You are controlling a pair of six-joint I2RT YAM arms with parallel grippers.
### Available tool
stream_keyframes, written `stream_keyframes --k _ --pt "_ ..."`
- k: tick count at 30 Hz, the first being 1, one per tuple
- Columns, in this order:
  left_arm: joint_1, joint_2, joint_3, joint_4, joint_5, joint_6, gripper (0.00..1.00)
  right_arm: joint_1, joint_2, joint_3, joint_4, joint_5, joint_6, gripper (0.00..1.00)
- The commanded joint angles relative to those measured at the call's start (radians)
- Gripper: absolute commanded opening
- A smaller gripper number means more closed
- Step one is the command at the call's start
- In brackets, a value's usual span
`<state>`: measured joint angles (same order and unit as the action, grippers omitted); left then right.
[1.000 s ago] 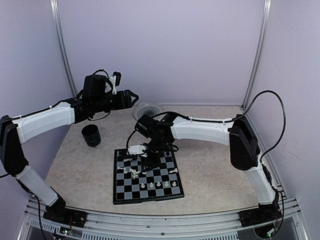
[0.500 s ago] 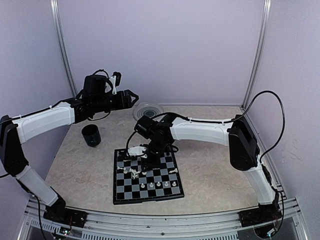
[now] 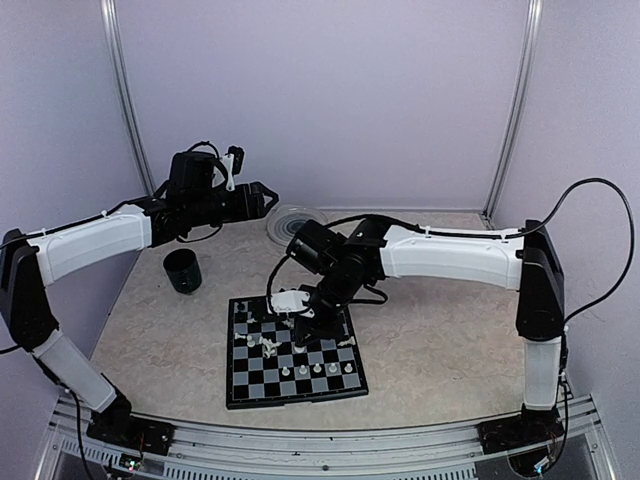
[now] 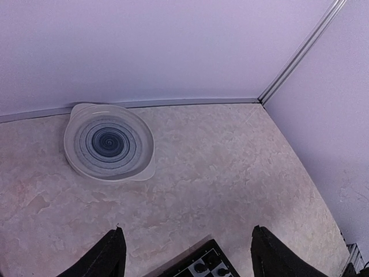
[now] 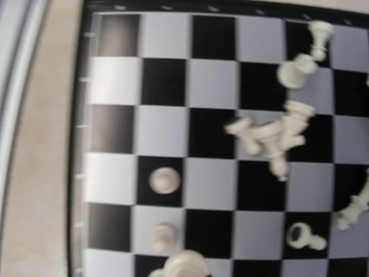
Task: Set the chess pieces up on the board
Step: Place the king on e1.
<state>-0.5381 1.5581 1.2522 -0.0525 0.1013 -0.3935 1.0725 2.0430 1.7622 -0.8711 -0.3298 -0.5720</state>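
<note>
Cream chess pieces (image 5: 271, 135) lie toppled on the board (image 5: 167, 75).

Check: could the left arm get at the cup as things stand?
Probably yes. The left gripper hangs open and empty, and the cup stands alone near that arm's wrist. The right arm is over the board, clear of it. The left would have to draw back and dip.

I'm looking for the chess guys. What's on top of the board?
Cream chess pieces: a few stand in a row near the front of the board, others lie toppled in a heap. The right gripper covers some far squares, so those are hidden.
</note>
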Motion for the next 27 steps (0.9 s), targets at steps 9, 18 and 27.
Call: stream_keyframes --k 9,18,27 --pt "0.003 0.013 0.030 -0.008 0.004 0.001 0.75 0.103 -0.059 -0.145 0.036 -0.039 -0.050 0.13" --pt "0.001 0.010 0.030 -0.009 0.003 0.002 0.77 0.122 0.026 -0.111 0.056 0.008 -0.040 0.14" --pt "0.001 0.006 0.030 -0.009 0.003 0.004 0.78 0.123 0.067 -0.110 0.071 0.033 -0.037 0.15"
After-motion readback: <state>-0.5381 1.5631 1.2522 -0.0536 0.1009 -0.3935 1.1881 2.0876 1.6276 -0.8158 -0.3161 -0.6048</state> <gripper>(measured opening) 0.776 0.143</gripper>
